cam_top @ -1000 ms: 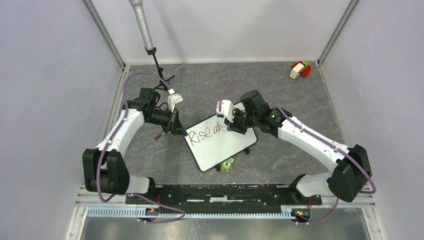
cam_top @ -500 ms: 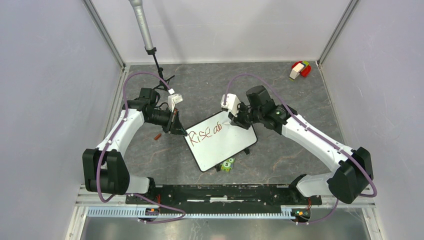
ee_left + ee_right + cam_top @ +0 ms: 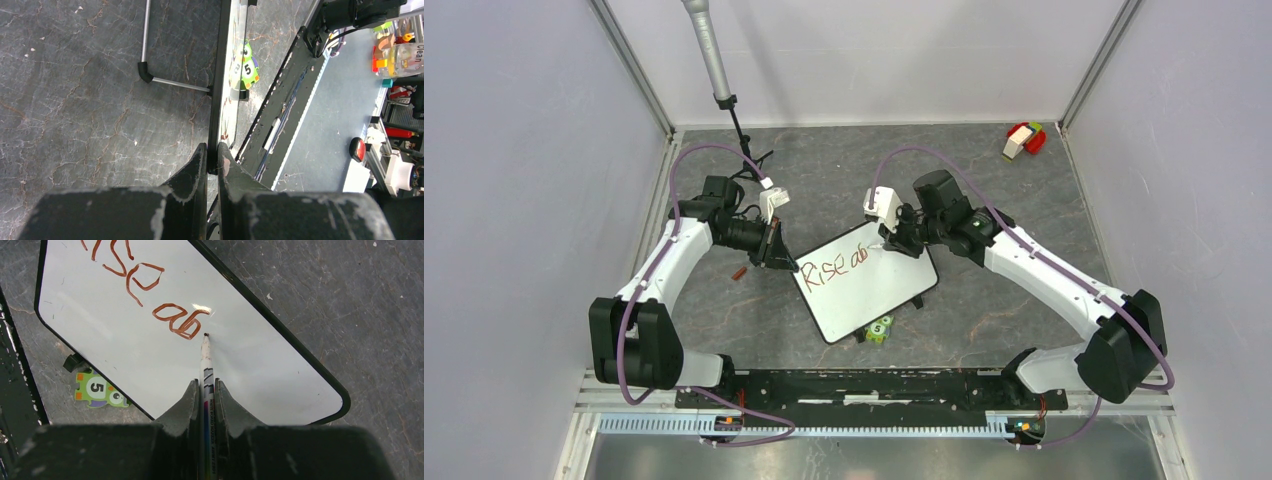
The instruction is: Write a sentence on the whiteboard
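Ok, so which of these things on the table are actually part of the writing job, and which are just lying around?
In use: whiteboard, clamped at its edge by the left pincer; marker pen in the right pincer; reddish-brown lettering.
Lying about: green puzzle piece at the board's near edge; coloured block toy in the far right corner.

Left arm [image 3: 662,268] and right arm [image 3: 1044,275] have white links, black joints (fingers [image 3: 190,175] scuffed grey) and purple cables [image 3: 709,146].

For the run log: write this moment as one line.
left claw: shut on whiteboard edge | right claw: shut on marker, tip by "ab" | sentence: "Rise ab", unfinished
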Robot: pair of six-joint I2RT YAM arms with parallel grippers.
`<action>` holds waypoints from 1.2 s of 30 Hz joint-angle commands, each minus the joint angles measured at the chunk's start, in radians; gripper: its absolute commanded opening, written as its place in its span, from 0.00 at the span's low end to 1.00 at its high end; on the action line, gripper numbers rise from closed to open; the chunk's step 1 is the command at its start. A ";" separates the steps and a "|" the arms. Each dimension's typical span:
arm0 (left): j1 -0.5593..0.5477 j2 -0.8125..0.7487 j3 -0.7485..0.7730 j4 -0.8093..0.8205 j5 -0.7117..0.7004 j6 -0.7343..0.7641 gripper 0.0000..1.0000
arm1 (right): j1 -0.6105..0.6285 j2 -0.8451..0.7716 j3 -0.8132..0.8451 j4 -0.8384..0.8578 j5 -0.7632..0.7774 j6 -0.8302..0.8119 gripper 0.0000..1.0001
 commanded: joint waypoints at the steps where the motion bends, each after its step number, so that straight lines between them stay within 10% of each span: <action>1: -0.008 -0.001 0.021 0.000 -0.016 0.009 0.02 | 0.002 0.001 0.001 0.026 -0.011 -0.008 0.00; 36: -0.008 0.007 0.026 0.002 -0.016 0.009 0.03 | -0.014 0.006 0.058 0.009 0.047 -0.031 0.00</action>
